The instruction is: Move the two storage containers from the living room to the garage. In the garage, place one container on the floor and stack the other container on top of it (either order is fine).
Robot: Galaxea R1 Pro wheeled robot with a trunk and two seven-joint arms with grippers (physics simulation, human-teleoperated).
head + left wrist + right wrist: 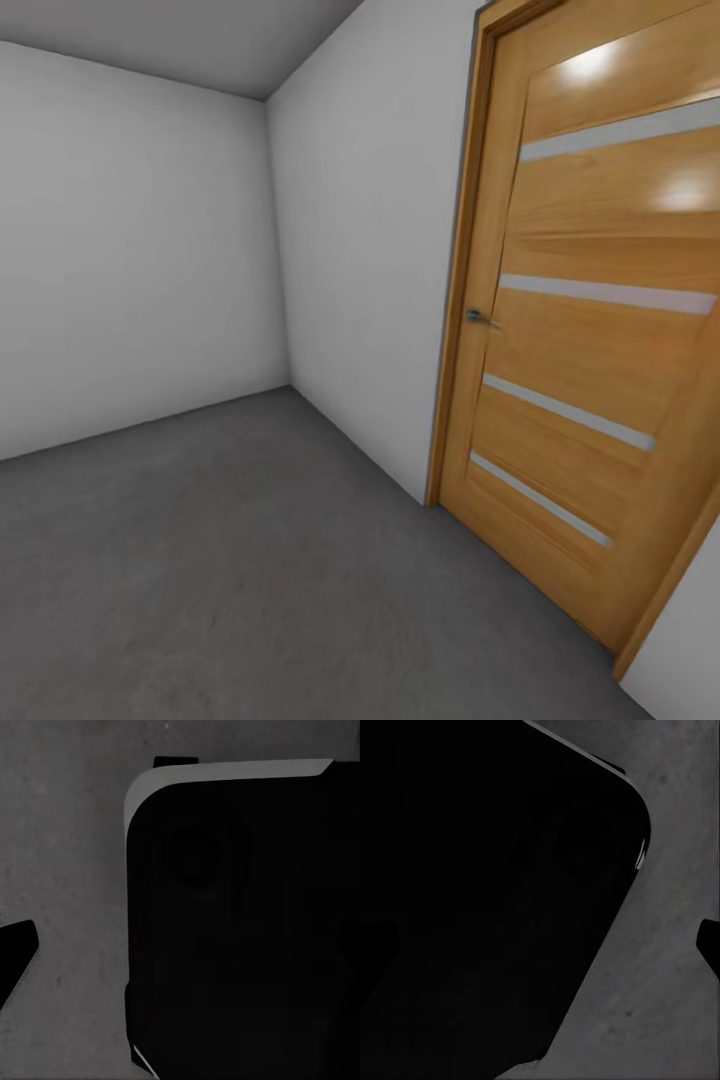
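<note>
- I am looking into a bare room that I take for the garage: one dark grey concrete floor spreads from near to far, and two plain white walls meet at a far corner, the left wall and the right wall.
- One wooden door stands shut on the right, crossed by four pale strips, with one small metal handle at its left edge.
- Both wrist cameras look down on the same speckled concrete past a large dark body with a rounded corner, which I judge to be part of my own robot; a similar dark mass sits in the right wrist view.
- I cannot tell whether my left or right hand is open or closed; a dark tip at the edge of each wrist view is too little to judge by.
- I see none of the two storage containers here, so I cannot say where they are.
- Risk, as I judge it: turning or driving on could clip the door frame on the right, as it is close.
</note>
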